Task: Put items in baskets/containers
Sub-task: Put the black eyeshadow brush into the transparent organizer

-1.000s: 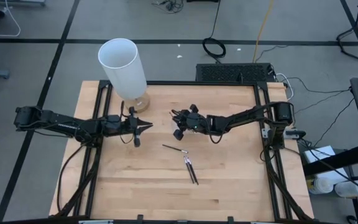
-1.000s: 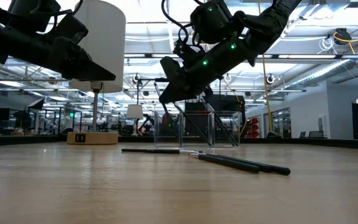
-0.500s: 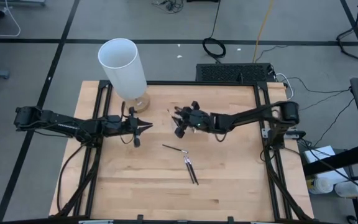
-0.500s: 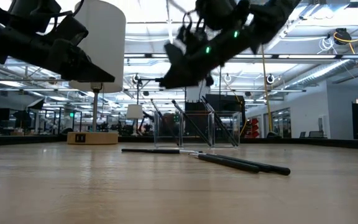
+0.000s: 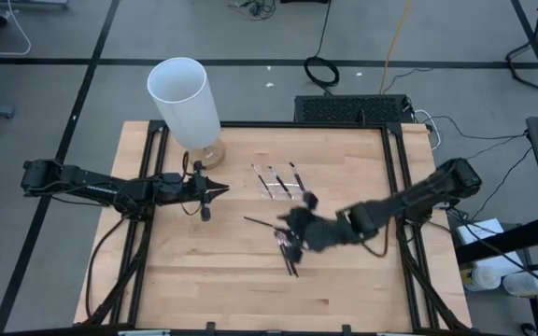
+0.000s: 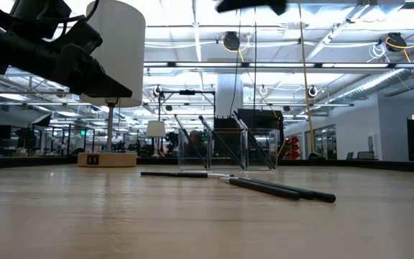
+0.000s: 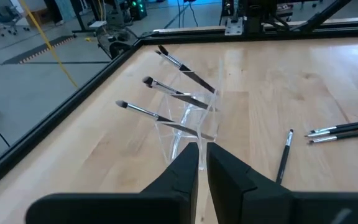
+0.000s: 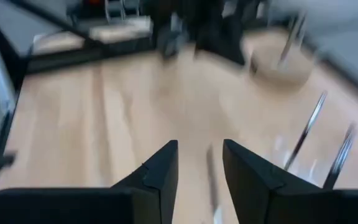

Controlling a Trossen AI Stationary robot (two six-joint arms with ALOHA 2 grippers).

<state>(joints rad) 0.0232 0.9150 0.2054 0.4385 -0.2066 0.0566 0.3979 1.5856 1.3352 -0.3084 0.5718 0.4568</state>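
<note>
A clear plastic container stands on the far middle of the table. Three brushes lean in it, silvery tips sticking up past its rim. One loose brush lies flat near the table's middle. A loose pair lies just nearer. My right gripper hovers open over the loose brushes, blurred by motion. My left gripper waits shut in the air, left of the container.
A tall white cylinder on a round wooden base stands at the table's far left, just beyond my left arm. Bare wood lies along the near side. The black frame edges the table.
My right gripper has swung quickly from over the clear container toward the table's near edge, rising out of the low view's top. It now hangs above the loose brushes. The container with its three leaning brushes is uncovered in the high view. The loose brushes have not moved.
</note>
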